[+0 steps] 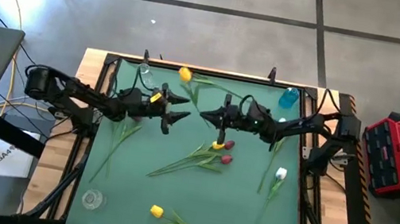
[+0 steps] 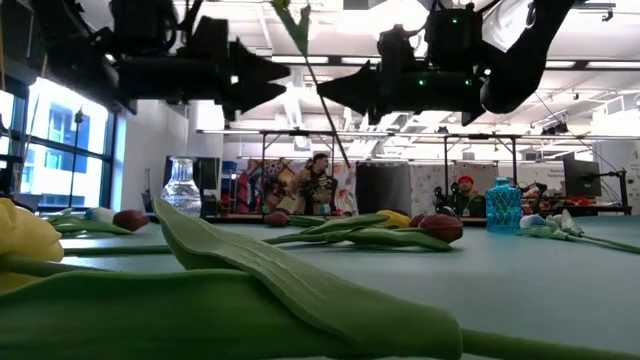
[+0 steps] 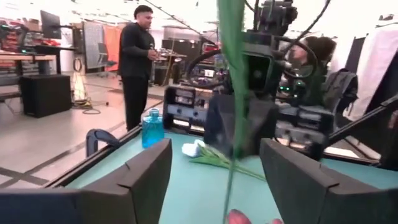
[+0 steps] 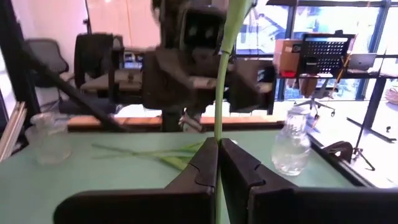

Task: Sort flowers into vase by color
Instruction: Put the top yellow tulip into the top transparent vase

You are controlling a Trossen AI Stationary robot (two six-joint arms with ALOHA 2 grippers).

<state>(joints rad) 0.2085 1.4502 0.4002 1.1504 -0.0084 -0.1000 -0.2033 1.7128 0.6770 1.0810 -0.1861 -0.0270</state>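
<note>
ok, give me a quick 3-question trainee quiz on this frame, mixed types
1. True or false: the left gripper is clamped on the stem.
2. Multiple choice: the right gripper is A) open over the mat, B) shut on the stem of the yellow tulip, C) shut on the blue vase.
3. Fill in: by the mat's near left corner stands an empty clear ____.

Key
1. False: its fingers stand wide open on either side of the stem.
2. B: the right wrist view shows the fingers pinched on the stem.
3. vase
</note>
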